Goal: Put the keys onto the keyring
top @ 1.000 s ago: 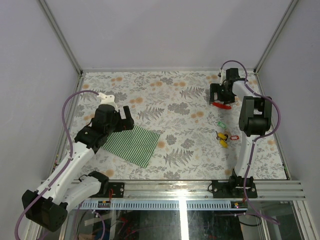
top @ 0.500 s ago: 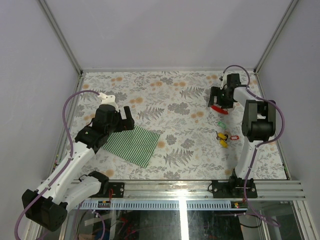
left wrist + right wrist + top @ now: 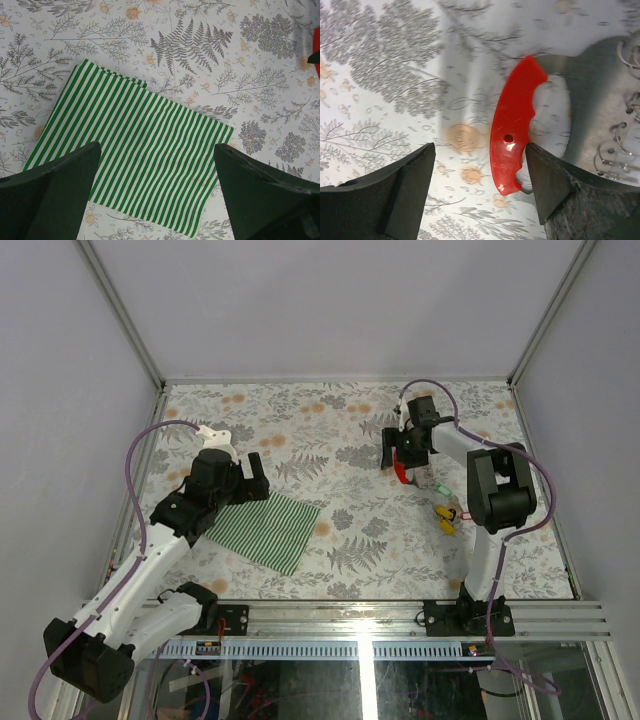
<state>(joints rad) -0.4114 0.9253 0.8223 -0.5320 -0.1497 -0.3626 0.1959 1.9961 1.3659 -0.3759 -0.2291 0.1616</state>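
Note:
The keyring's bright red curved tag (image 3: 512,130) lies between my right gripper's (image 3: 480,185) wide-apart fingers, touching the right finger (image 3: 555,190). Its grey loop (image 3: 580,100) runs off behind that finger, with thin wire rings (image 3: 620,145) beside it. In the top view the right gripper (image 3: 400,455) is at mid-right of the table with the red tag (image 3: 400,472) under it. The keys (image 3: 447,518), with yellow, green and red pieces, lie on the table to its near right. My left gripper (image 3: 255,475) is open and empty above the striped cloth.
A green-and-white striped cloth (image 3: 265,530) lies flat at the left middle and takes up part of the left wrist view (image 3: 135,150). The floral tabletop (image 3: 340,440) is walled by a metal frame, with white side panels left and right.
My right gripper has swung left and nearer, from the far right corner toward the table's middle, and the red tag has moved with it. The left arm and the cloth have not moved.

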